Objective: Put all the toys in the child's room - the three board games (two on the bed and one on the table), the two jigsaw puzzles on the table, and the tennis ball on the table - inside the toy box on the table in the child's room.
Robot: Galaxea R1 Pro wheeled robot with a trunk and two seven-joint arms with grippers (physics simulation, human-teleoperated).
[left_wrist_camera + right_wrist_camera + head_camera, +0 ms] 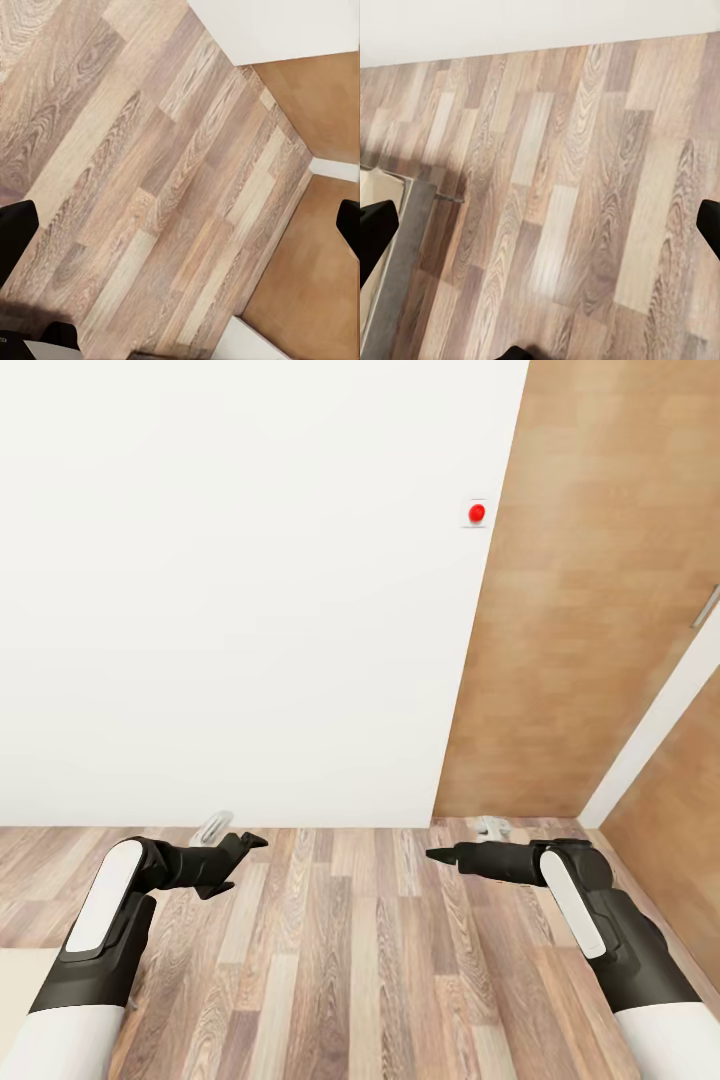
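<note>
Floorboards [350, 960] of mixed brown and grey wood run under both arms in the head view, meeting a plain white wall [230, 590] ahead. To the right stands a wooden door [590, 590] with a small red button [477, 512] on a white plate beside it on the wall.

The left gripper [235, 850] reaches forward low over the floor. In the left wrist view its two dark fingertips [15, 232] sit at opposite edges of the picture, spread wide, with only floorboards between them; it holds nothing. The right gripper [445, 855] points inward toward the centre, also low over the floor. In the right wrist view its fingertips [375, 232] are likewise far apart and empty.

A corner of the bed [394, 247] shows in the right wrist view: a thin grey frame with a strip of cream mattress beside it, standing on the floorboards. No part of its top surface is visible enough to tell what lies on it. A pale cream patch at the lower left edge of the head view may be the same bed, though that cannot be told for certain.
</note>
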